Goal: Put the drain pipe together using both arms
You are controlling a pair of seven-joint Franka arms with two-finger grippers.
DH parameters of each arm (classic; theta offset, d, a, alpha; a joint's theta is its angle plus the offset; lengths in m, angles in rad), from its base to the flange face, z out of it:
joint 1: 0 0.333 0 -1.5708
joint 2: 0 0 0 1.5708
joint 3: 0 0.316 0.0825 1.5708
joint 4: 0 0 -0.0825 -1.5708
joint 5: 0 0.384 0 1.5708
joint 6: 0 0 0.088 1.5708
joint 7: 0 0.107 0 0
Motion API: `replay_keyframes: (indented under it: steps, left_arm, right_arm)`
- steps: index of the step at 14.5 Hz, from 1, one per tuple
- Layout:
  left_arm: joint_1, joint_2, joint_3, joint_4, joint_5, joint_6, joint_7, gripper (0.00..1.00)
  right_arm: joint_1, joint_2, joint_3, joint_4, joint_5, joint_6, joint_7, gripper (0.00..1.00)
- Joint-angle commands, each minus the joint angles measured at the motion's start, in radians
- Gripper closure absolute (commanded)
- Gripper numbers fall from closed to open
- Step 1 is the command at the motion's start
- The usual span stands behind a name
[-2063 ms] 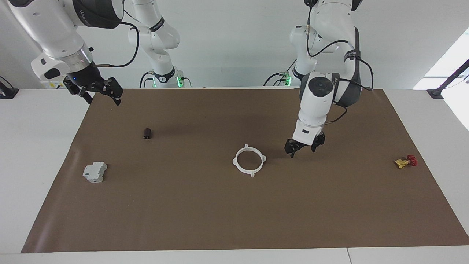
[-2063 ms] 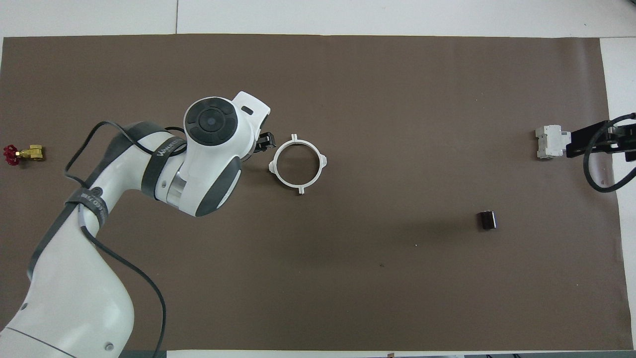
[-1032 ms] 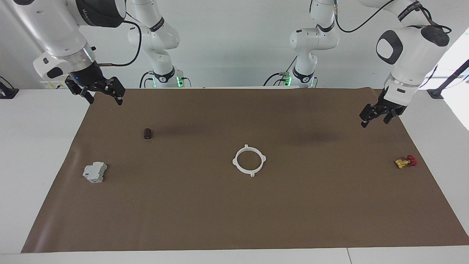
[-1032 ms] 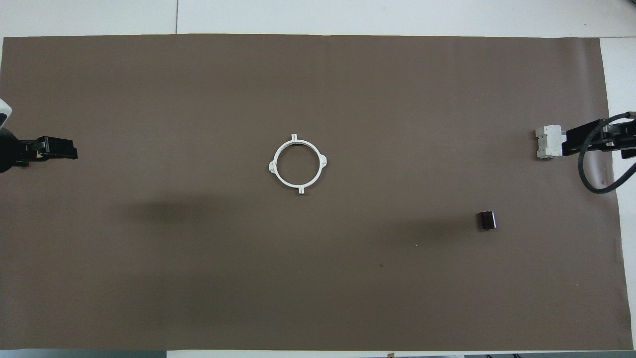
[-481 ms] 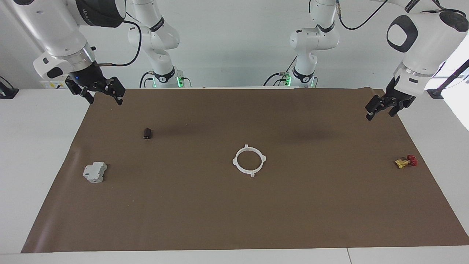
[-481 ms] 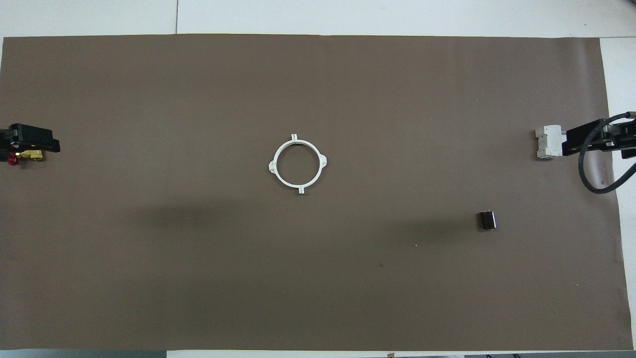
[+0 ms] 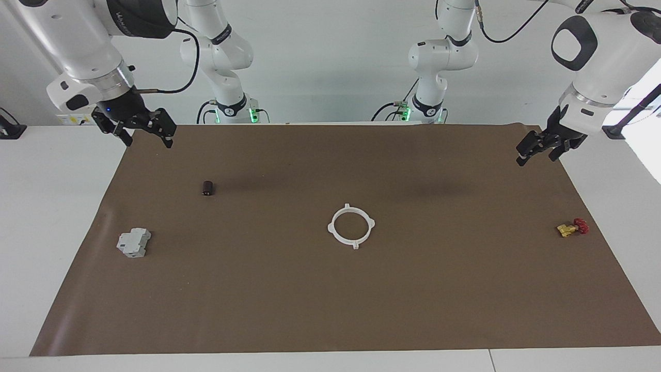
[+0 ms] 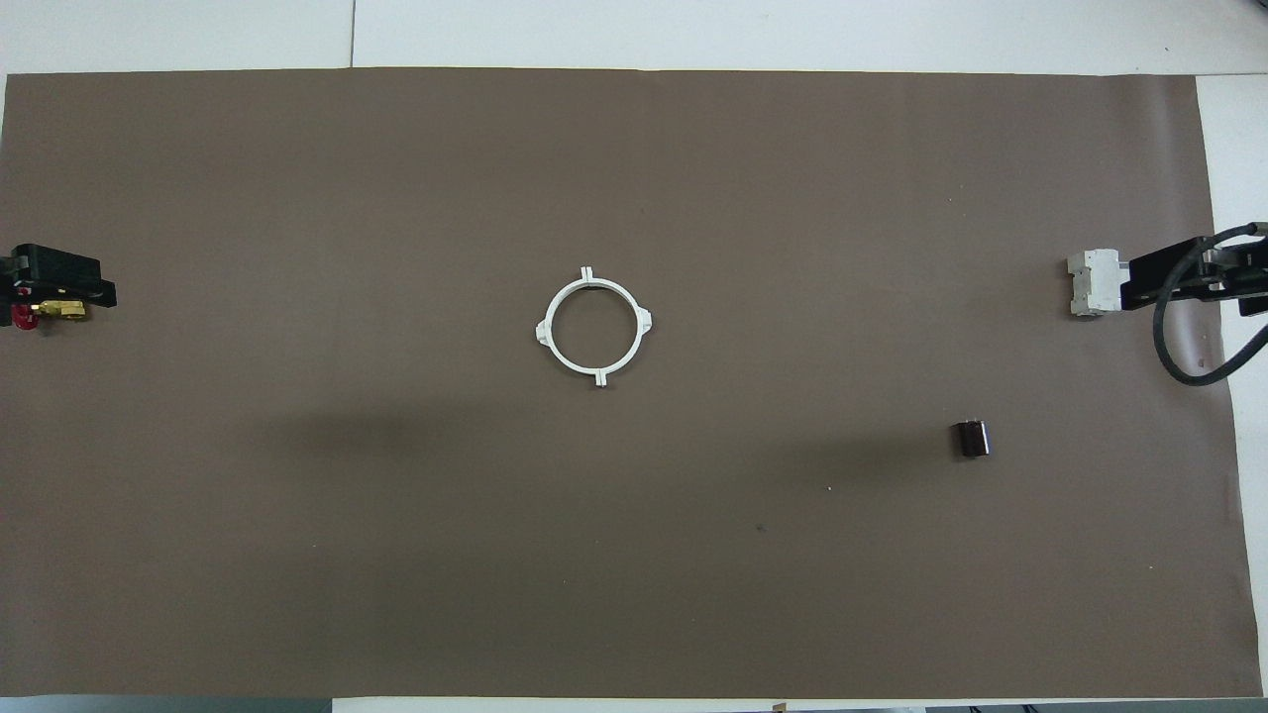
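Note:
The drain pipe (image 7: 334, 234) lies flat on the brown mat (image 7: 330, 310) near its middle, its two white half-arcs closed into one tabbed ring. It also shows in the overhead view (image 8: 555, 352). My left gripper (image 7: 537, 155) is open and empty, raised over the mat's edge at the left arm's end, far from the ring. In the overhead view it (image 8: 64, 277) sits over the valve. My right gripper (image 7: 146, 139) is open and empty, and waits raised over the mat's edge at the right arm's end. It also shows in the overhead view (image 8: 1139, 287).
A yellow-and-red valve (image 7: 571, 228) (image 8: 40, 313) lies at the left arm's end. A grey blocky part (image 7: 134, 243) (image 8: 1090, 282) lies at the right arm's end. A small dark cylinder (image 7: 207, 188) (image 8: 971, 438) lies nearer to the robots than the grey part.
My left arm has drawn away from beside the ring, risen and swung out to the left arm's end of the table. The ring has stayed in place. The right arm has not moved.

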Motion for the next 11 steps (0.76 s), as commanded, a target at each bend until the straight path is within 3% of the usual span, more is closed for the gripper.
replay_keyframes:
  steps: [1,11]
  left_arm:
    - [0.010,-0.006,-0.003,-0.003,-0.018,-0.021,0.010,0.00]
    - [-0.002,-0.008,-0.010,0.011,0.066,-0.064,0.034,0.00]
  right_arm:
    - [-0.006,0.007,0.005,0.012,0.010,0.005,-0.022,0.00]
    - [-0.007,0.006,0.005,0.010,0.015,0.006,-0.022,0.00]
